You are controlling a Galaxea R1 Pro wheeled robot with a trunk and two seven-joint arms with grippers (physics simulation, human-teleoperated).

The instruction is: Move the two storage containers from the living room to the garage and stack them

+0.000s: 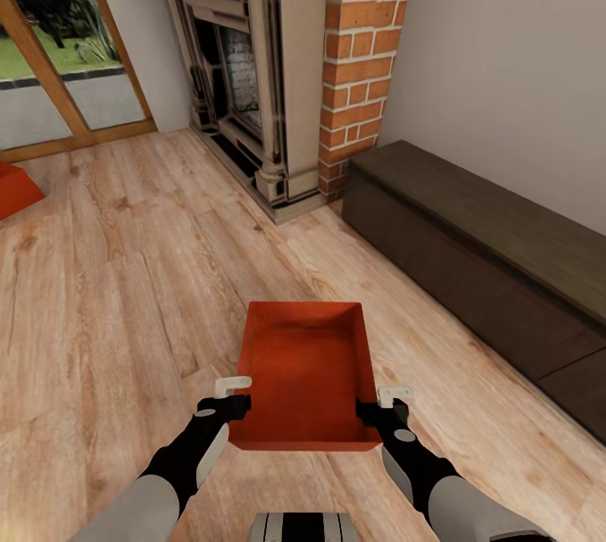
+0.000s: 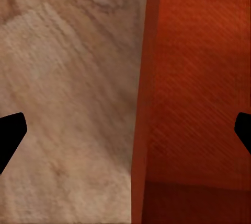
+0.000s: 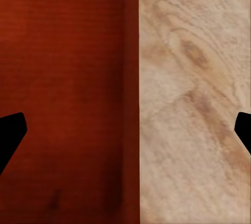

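Seemingly both pincers straddle the side walls of one orange-red storage container (image 1: 307,374): the left gripper (image 1: 234,397) at its left wall, the right gripper (image 1: 380,404) at its right wall. In each wrist view the black fingertips (image 2: 11,135) stand wide apart with the wall rim between them, not closed on it. Beyond the container's far edge, bare wood-plank floor (image 1: 126,273) runs open to the brick fireplace (image 1: 286,71). A dark low bench (image 1: 480,273) lines the wall off the right pincer. A second container (image 1: 13,187) shows partly, far off the left pincer. Two containers, two grippers.
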